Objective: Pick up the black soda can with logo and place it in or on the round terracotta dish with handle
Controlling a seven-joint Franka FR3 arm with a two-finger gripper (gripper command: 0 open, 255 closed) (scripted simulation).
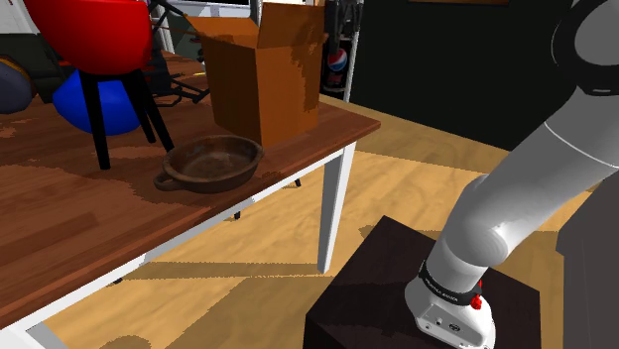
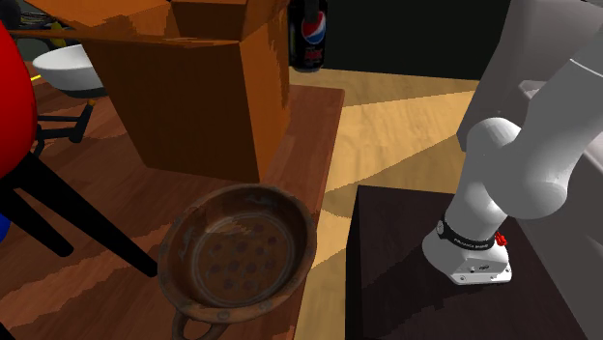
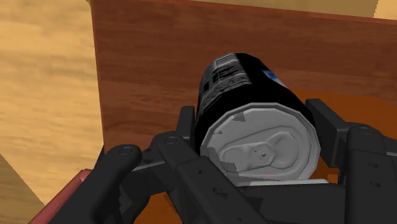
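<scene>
One half of the job looks nearly in hand, the other is untouched. In the wrist view my gripper has its two fingers pressed against opposite sides of the can, so I am pinching it just below its silver top. I cannot tell whether its base has left the table yet; the wood shows under it, with floor just past the edge.

In the shoulder view the can stands upright by the table's far edge, behind the box. The dish sits empty on the near side of that box, well apart from the can.

What is left, as I judge it: lift clear, carry the can over or around the box, lower it into the dish and let go. The box is tall and stands between the two, so I would want height before moving across.
</scene>
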